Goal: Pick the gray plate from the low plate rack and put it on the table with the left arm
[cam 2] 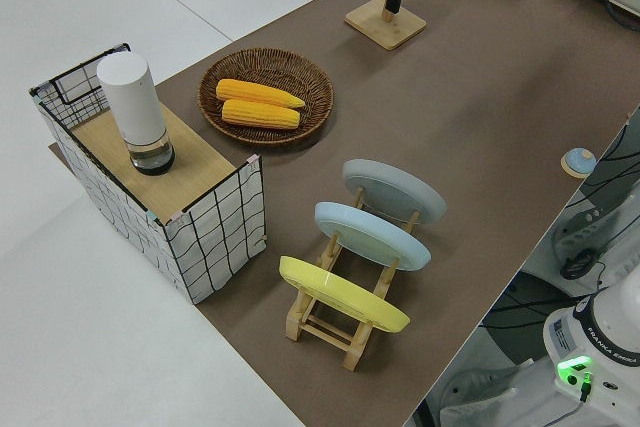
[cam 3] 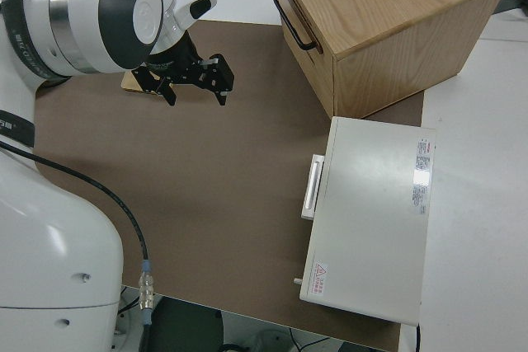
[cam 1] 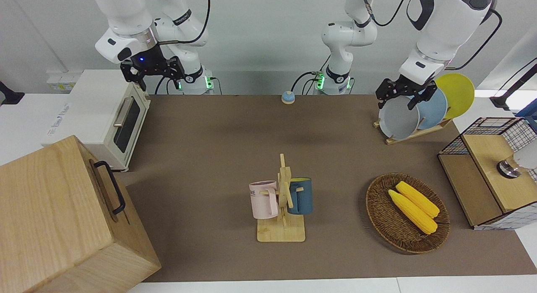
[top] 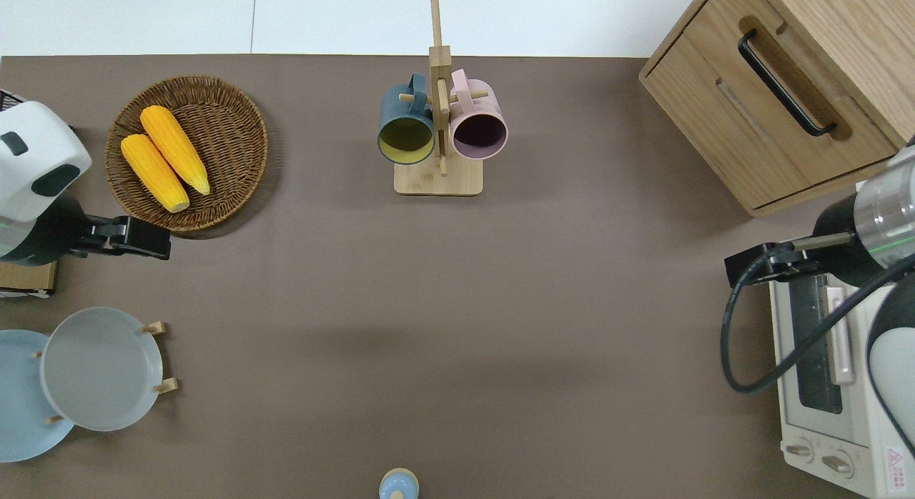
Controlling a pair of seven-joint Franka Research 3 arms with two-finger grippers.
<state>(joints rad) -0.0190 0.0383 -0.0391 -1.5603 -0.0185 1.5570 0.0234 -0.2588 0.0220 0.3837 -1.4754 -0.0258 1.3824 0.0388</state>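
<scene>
Left gripper (cam 1: 403, 99) open, apparently empty, over brown table (cam 1: 209, 158); gray plate (cam 1: 399, 117) in low plate rack (cam 1: 415, 133); wicker basket (cam 1: 407, 213) near; right arm parked.

1. Three plates: one gray plate (cam 1: 398, 123), one blue plate (cam 1: 434, 109), one yellow plate (cam 1: 458, 91).
2. Two corn cobs (cam 1: 413, 205).
3. Two mugs: one pink mug (cam 1: 263, 199), one dark blue mug (cam 1: 301, 195).
4. One basket (cam 1: 384, 226).
5. Two robot arms.
</scene>
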